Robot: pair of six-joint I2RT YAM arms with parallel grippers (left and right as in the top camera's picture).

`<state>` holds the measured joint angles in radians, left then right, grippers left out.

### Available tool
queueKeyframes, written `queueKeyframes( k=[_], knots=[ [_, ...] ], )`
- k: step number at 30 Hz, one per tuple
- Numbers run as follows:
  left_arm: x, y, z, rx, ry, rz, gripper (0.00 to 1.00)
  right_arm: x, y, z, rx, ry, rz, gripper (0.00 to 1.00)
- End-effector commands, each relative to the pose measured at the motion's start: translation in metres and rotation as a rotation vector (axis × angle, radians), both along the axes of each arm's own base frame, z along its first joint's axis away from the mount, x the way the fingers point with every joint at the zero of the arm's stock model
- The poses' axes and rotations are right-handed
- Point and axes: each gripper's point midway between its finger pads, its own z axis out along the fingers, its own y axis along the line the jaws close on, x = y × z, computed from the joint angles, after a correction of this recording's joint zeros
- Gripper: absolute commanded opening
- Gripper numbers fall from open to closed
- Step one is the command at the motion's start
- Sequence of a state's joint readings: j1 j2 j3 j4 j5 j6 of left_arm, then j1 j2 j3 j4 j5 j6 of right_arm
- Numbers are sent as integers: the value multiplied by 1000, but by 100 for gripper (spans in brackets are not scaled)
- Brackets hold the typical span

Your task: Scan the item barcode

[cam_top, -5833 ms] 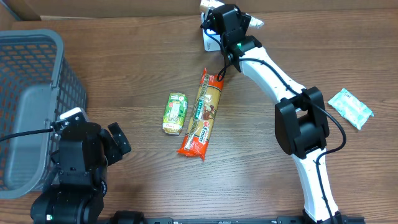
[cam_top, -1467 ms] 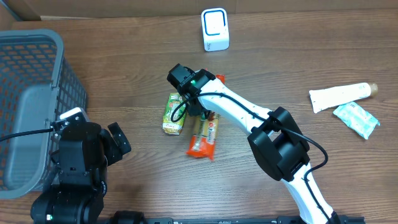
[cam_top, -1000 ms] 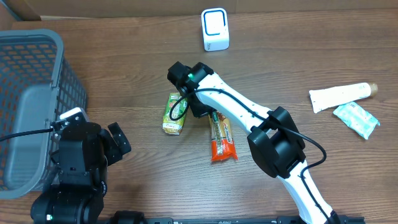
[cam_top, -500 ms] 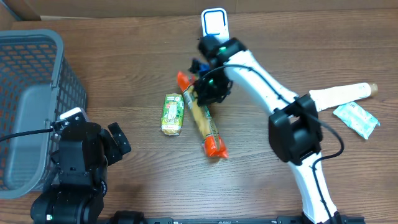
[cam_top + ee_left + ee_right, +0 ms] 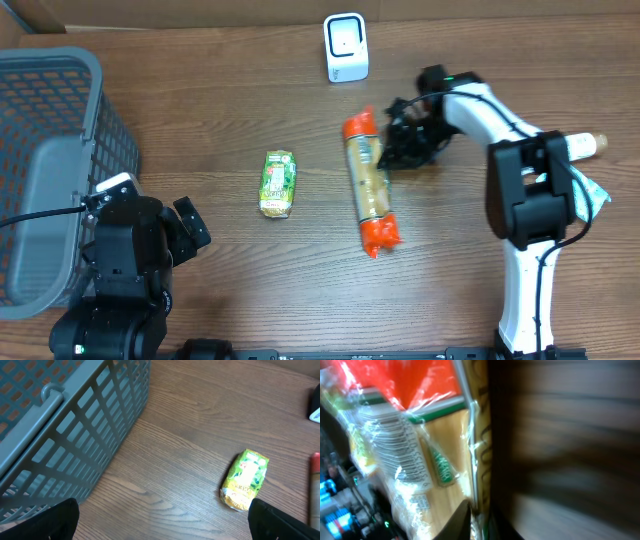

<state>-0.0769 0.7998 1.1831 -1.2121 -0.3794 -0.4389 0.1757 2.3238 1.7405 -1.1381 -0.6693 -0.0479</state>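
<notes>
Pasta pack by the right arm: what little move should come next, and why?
Probably close the right tool on the pasta pack at its top end. The pack is tipped up on its long edge, short of the scanner, with the tool beside it; no firm grip is evident. Its barcode shows in the right wrist view, so lifting it to the scanner could follow.

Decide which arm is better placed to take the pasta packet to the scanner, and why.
Right. The right pincer is beside the pasta packet, close to the scanner. The left pincer sits open by the basket, far from both.
</notes>
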Motion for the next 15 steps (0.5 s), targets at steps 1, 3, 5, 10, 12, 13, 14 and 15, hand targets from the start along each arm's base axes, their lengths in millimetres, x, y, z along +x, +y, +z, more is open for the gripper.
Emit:
queueKeyframes(
  k=[1,3,5,10,12,13,14,15],
  knots=[
    [-1,3,1,2,-5,18,99,16,-33,2,-42,-31,-59,34],
    [-1,3,1,2,-5,18,99,25,-41,11,-38,-55,-77,43],
    [-1,3,1,2,-5,18,100,31,-44,21,-33,-92,-73,49],
    [-1,3,1,2,-5,18,99,35,-38,55,16,-182,-23,64],
    [-1,3,1,2,-5,18,100,29,-35,64,31,-189,5,69],
    [-1,3,1,2,-5,18,99,24,-33,67,34,-187,25,70],
    [-1,3,1,2,-5,18,100,20,-32,67,27,-174,31,71],
    [-1,3,1,2,-5,18,100,16,-29,66,27,-159,38,71]
  ],
)
